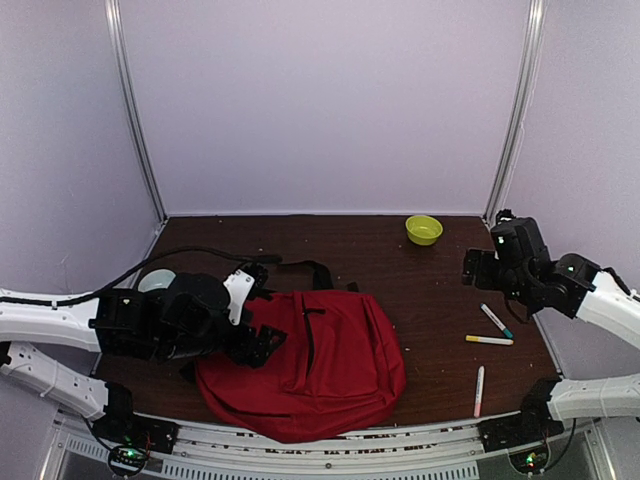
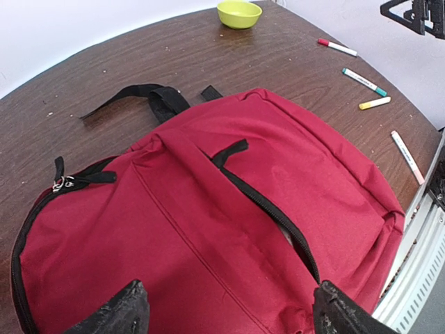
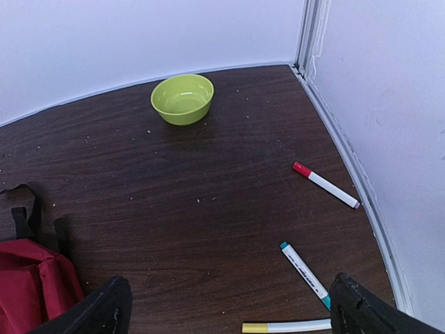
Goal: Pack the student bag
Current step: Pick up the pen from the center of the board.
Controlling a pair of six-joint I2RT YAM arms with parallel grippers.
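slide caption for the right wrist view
Open right gripper above dark wooden table: lime-green plastic bowl, red-capped marker, teal-capped marker, yellow-capped marker, red fabric backpack at lower left.

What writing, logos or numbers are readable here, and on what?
No text can be read in any view.
On the red student bag: no logo or label shows.
On the markers: any print is too small to tell.
On the green bowl: nothing, it is plain.

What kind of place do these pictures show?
Probably a robot test booth, not a classroom: plain pale walls with metal corner posts enclose one dark wooden table, with a white left arm and right arm mounted at its near edge.
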